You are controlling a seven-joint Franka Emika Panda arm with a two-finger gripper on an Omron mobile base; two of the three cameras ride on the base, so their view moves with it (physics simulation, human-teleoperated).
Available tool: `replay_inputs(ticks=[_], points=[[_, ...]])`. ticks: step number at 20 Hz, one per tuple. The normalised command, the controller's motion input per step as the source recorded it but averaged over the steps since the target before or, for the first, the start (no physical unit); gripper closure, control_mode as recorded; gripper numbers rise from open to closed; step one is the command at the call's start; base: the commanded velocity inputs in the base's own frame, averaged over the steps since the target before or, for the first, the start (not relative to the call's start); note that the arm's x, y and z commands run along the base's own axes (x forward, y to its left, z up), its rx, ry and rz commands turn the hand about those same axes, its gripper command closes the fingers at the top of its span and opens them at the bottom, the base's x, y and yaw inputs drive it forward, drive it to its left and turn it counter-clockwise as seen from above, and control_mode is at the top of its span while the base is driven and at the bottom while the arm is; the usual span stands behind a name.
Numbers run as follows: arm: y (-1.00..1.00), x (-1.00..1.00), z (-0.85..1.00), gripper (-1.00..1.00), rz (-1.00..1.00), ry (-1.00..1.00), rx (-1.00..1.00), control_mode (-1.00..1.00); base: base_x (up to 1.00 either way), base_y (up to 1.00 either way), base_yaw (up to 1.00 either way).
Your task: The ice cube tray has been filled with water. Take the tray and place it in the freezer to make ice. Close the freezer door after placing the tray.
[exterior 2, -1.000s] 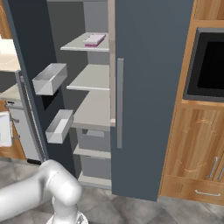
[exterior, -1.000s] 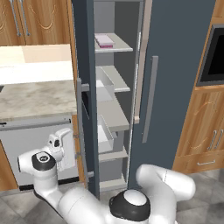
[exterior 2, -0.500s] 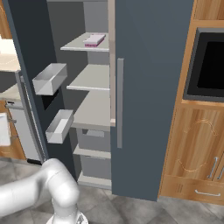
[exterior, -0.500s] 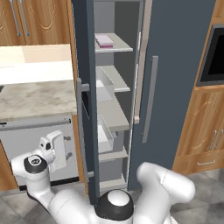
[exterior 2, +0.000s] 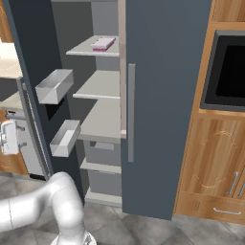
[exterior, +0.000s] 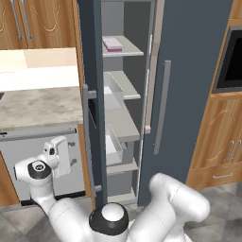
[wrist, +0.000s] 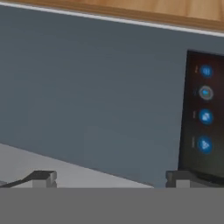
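Note:
The ice cube tray (exterior: 112,44) (exterior 2: 103,44), pale lilac with a pink edge, lies on the top shelf inside the freezer (exterior: 124,94) (exterior 2: 103,86). The freezer door (exterior: 92,94) (exterior 2: 33,57) stands wide open. My gripper (exterior: 73,153) (exterior 2: 21,136) (wrist: 109,179) is open and holds nothing. It sits low on the outer side of that door, pointing at it. In the hand view the door's slate face (wrist: 100,87) is close ahead, with the black dispenser screen (wrist: 205,113) at the right.
The light grey dishwasher front (exterior: 33,151) and a stone counter (exterior: 38,104) sit right behind the hand. Two grey bins (exterior 2: 55,86) (exterior 2: 64,139) hang on the door's inner side. The other fridge door (exterior: 189,71) is closed. A black oven (exterior 2: 229,72) sits in wood cabinets at right.
The arm has swung a little to the left, taking the open hand slightly left beside the door. The tray and the door have not moved.

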Motion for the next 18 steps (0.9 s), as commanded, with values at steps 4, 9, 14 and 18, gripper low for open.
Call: replay_inputs(ticks=[4,9,14,18], points=[[0.0,0.62,-0.22,-1.0,0.0,0.02,0.0,-1.0,0.0,0.0,0.0],[0.0,0.46,-0.22,-1.0,-0.02,0.02,-0.01,-1.0,0.0,0.0,0.0],[-0.57,-0.08,-0.16,-1.0,-0.17,0.0,-0.06,-1.0,0.0,0.0,0.0],[-0.99,-0.39,-0.19,-1.0,-0.19,0.0,-0.01,-1.0,0.0,0.0,0.0]])
